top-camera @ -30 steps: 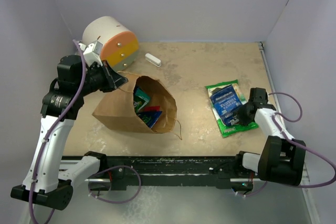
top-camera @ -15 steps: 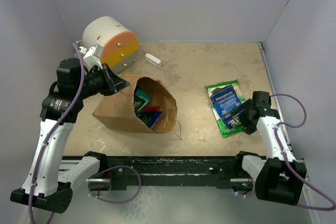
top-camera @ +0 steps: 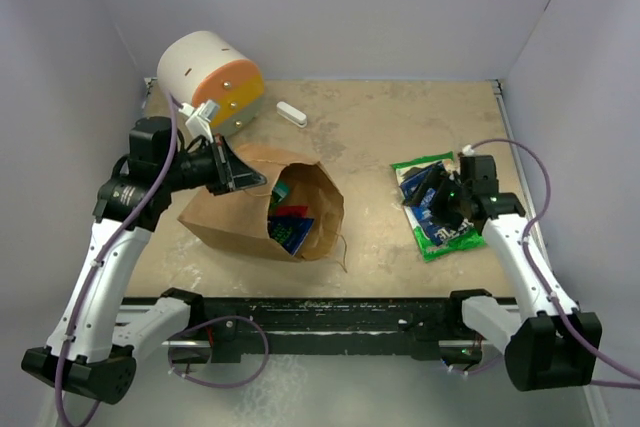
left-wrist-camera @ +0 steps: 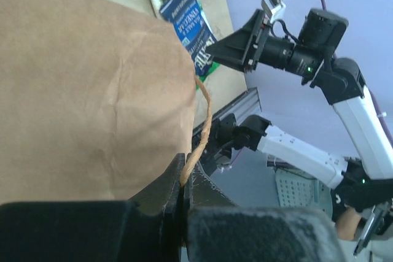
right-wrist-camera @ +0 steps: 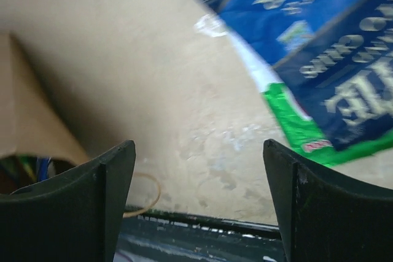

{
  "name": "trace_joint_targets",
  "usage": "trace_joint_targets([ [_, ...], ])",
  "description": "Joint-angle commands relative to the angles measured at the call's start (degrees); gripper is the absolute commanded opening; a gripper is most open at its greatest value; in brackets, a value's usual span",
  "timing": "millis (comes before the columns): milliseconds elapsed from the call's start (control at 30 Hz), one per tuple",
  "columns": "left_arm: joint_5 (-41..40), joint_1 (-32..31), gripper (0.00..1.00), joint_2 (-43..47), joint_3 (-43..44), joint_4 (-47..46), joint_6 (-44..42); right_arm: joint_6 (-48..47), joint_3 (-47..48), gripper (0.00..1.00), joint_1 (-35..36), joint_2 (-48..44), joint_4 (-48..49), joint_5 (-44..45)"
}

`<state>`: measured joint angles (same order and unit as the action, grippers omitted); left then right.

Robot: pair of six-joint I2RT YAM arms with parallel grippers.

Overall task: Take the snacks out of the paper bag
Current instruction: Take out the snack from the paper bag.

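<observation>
"Vinegar" on blue pouch [left-wrist-camera: 184, 24], green chip bag [top-camera: 448, 243]

You've got the brown paper bag [top-camera: 225, 219] tipped on its side left of centre, mouth open toward the lower right. Small packets [top-camera: 290, 225] in teal, red and blue show inside the mouth. Right of centre, the green chip bag [top-camera: 447, 239] lies flat with the blue-white pouch [left-wrist-camera: 183, 19] on top.

Snacks [top-camera: 289, 221] in paper bag [top-camera: 225, 222]: mostly hidden by its wall. Blue-white pouch [right-wrist-camera: 285, 4]: blurred, cropped at right wrist view's edge.
</observation>
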<state>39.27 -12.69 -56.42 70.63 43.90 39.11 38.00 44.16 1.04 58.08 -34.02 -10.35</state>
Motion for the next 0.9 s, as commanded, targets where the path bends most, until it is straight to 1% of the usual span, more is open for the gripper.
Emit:
trace_joint_targets([
  [0,2.6,-1.9,0.00,3.6,-3.4,-2.3,3.7,-0.6,2.6,0.85,9.0,1.1,5.6,-11.1],
  [100,1.9,-3.0,0.00,4.6,-5.1,-2.3,5.0,5.7,2.2,0.84,17.7,0.6,11.0,-13.3],
  [167,1.1,-3.1,0.00,5.1,-5.5,-2.4,5.6,11.9,0.2,0.83,21.9,0.1,16.3,-14.5],
  [233,0.8,-3.1,0.00,5.2,-5.5,-3.1,6.6,20.0,-2.0,0.80,26.8,-0.1,23.1,-14.0],
  [333,0.7,-3.1,0.00,4.9,-5.4,-4.4,7.9,26.8,-3.6,0.72,35.1,1.8,33.2,-10.3],
  [433,0.4,-3.1,0.00,4.6,-4.9,-4.6,8.3,30.8,-3.3,0.70,41.4,6.3,38.7,-5.6],
  [567,0.9,-3.1,0.00,3.9,-4.3,-4.2,8.1,35.1,-2.5,0.71,47.1,12.6,43.0,-0.8],
  [633,1.1,-3.1,0.00,3.7,-4.1,-3.9,7.7,36.8,-2.2,0.71,49.4,15.0,43.5,1.1],
  [767,1.3,-3.1,0.00,3.3,-3.9,-3.3,7.3,39.8,-2.9,0.71,52.5,18.6,45.7,3.6],
  [867,1.3,-3.1,0.00,3.5,-3.8,-3.4,7.4,42.1,-4.0,0.70,54.3,20.9,49.6,5.2],
])
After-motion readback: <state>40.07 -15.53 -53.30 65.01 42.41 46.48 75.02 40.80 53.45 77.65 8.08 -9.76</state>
